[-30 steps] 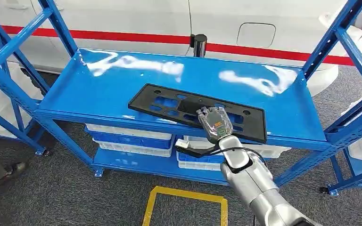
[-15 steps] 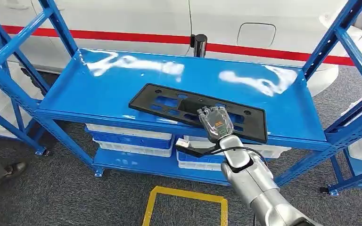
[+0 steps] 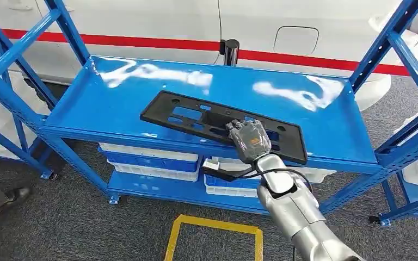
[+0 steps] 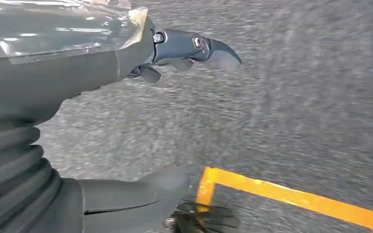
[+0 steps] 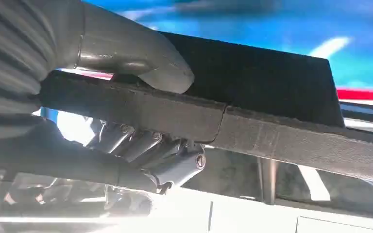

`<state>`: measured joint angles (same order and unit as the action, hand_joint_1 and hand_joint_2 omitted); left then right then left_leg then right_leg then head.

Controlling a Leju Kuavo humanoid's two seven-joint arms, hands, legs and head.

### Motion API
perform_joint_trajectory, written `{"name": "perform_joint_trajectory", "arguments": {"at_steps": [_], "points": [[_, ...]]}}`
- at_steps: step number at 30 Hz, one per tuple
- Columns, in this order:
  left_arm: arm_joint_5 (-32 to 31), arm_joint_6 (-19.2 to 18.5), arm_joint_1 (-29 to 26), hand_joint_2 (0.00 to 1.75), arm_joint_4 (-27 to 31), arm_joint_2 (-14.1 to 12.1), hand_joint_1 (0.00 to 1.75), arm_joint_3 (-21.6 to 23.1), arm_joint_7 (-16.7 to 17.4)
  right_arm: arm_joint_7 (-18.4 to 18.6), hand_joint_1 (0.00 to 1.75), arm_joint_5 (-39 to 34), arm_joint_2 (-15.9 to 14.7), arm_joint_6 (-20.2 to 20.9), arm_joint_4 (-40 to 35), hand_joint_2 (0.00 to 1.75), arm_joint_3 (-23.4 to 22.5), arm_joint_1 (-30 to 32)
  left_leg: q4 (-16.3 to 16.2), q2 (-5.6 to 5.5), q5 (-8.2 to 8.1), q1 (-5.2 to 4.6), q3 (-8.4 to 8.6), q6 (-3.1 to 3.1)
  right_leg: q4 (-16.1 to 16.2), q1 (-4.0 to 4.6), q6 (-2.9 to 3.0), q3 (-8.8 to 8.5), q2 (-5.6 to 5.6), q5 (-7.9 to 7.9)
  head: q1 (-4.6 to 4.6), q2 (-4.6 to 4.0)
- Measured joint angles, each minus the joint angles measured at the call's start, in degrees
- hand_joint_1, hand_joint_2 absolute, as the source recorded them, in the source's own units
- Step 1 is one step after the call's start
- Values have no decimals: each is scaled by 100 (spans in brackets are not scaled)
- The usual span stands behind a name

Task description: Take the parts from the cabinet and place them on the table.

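While the left hand [image 4: 77, 73] hangs over grey floor with fingers apart, holding nothing, the black part [image 3: 196, 117] tilts above the blue shelf [image 3: 103, 103], its near edge clamped by the outstretched right hand [image 3: 249, 138].

Black perforated part [image 3: 223, 126] against glossy blue shelf [image 3: 114, 98] streaked with white glare; grey right hand [image 3: 249, 140] on a silver arm [image 3: 299, 217]. White trays [image 3: 147, 163] below, speckled grey floor [image 3: 60, 228] marked by a yellow line [image 3: 212, 224]. Behind, white car body [image 3: 158, 22] with a red stripe [image 3: 141, 42].
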<state>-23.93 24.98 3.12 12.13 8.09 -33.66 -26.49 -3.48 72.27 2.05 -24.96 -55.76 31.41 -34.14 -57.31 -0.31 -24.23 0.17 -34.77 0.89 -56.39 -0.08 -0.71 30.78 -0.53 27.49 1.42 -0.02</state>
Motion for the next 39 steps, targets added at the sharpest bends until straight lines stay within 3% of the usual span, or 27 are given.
{"name": "perform_joint_trajectory", "arguments": {"at_steps": [2,10,17,24,28,29,30,31,33,34,35,36,38,39], "points": [[-19,-56,0,175,0,-7,0,-22,170,-329,175,-457,-176,89,-366,175,-37,41,0,-3,0,-1,-1,0,0,0,0,-1,1,0,-2,0],[-135,-201,1,175,0,-39,0,-57,741,-990,175,-1706,-815,597,-1517,175,-208,126,-1,-3,0,-2,0,1,1,-3,-1,-2,1,-1,0,0],[-33,-463,-2,175,0,-55,0,-116,822,-1097,175,-2051,-1324,708,-2242,175,-408,303,-6,-9,-7,-5,-4,7,4,-20,-2,-6,2,-1,0,0],[0,-535,1,175,0,-59,0,-194,830,-1103,175,-2093,-1508,738,-2393,175,-476,361,-28,-10,-34,-21,-9,50,5,-65,-26,-21,1,9,0,0],[0,-564,8,175,0,-59,0,-207,832,-1107,175,-2102,-1517,738,-2397,175,-479,361,-32,-10,-61,-49,-3,119,50,-83,-99,-45,1,12,4,0],[0,-566,15,175,2,-57,0,-208,832,-1112,175,-2102,-1519,738,-2406,175,-487,359,69,-3,-24,-25,69,161,71,-23,-132,-62,3,27,2,0],[0,-566,15,175,0,-44,0,-212,837,-1112,175,-2102,-1550,738,-2415,175,-505,370,162,11,11,13,143,198,-69,-55,-122,-23,31,92,-7,0],[-2,-566,18,175,0,-44,0,-214,839,-1112,175,-2112,-1547,738,-2417,175,-505,350,193,21,17,25,164,232,-404,-46,-71,154,28,252,-6,0],[0,-568,48,175,0,-37,0,-216,837,-1118,175,-2119,-1574,738,-2419,175,-507,359,185,18,22,29,171,231,-1374,-62,-32,690,28,606,-11,0],[0,-568,50,175,0,-33,0,-216,839,-1118,175,-2119,-1593,741,-2417,175,-505,384,180,11,19,29,169,228,-1734,-73,-57,901,28,691,-7,0],[0,-568,49,175,0,-33,0,-216,841,-1118,175,-2119,-1598,741,-2415,175,-505,405,179,8,12,33,174,217,-1845,-95,-110,998,29,658,-13,0],[0,-568,48,175,0,-33,0,-218,845,-1118,175,-2121,-1600,741,-2415,175,-505,406,175,2,3,42,177,204,-1660,-126,-190,955,31,503,-9,0],[-9,-575,47,175,-2,-20,0,-219,856,-1123,175,-2172,-1600,741,-2415,175,-507,388,114,-2,-45,92,177,131,-692,-200,-380,533,53,21,-7,0],[-15,-586,51,175,-2,-24,0,-219,858,-1123,175,-2198,-1600,741,-2410,175,-509,382,54,-11,-88,102,166,66,-169,-248,-448,274,89,-144,-22,0]]}}
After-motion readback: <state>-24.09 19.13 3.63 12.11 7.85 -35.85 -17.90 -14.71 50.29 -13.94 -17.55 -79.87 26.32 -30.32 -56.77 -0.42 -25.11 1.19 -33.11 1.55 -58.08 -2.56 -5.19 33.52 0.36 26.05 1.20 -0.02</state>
